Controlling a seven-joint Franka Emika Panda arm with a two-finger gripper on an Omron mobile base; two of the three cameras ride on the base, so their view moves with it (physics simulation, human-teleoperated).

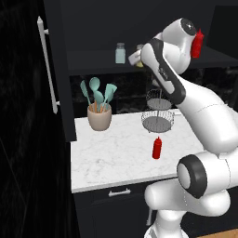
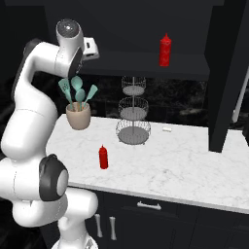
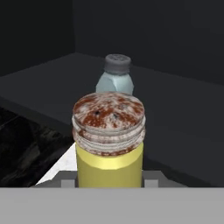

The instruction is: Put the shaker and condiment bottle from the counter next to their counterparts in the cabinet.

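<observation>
Two shakers at the cabinet shelf — gripper clamps the yellow shaker, blue-green shaker behind.

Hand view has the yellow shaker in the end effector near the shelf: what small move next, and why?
Probably ease forward and set the yellow shaker down beside the pale blue-green shaker. The end effector is shut on it, and the counterpart stands just beyond on the cabinet shelf.

2 red squeeze bottles, 2 shakers, 1 wire tiered basket, 1 utensil crock.
</observation>
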